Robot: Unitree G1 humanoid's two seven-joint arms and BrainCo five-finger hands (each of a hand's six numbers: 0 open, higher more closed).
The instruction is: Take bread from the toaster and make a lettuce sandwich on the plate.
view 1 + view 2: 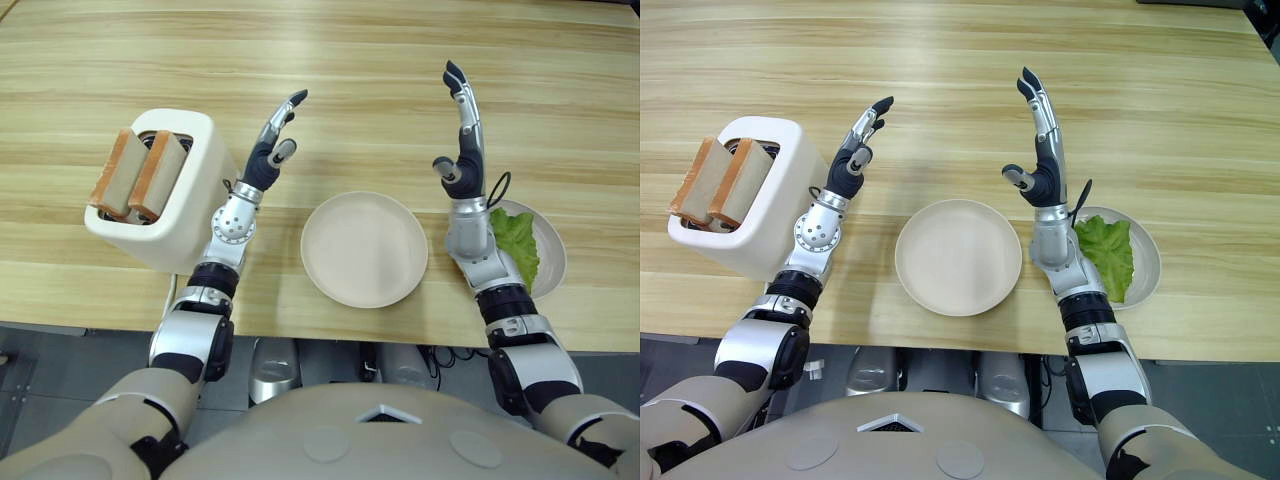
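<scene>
Both left hand (268, 155) and right hand (463, 150) hover outstretched.

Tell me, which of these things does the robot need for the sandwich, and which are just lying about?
Needed: toaster, bread in its slots, empty plate, lettuce, dish under the lettuce.
Just there: table.
</scene>
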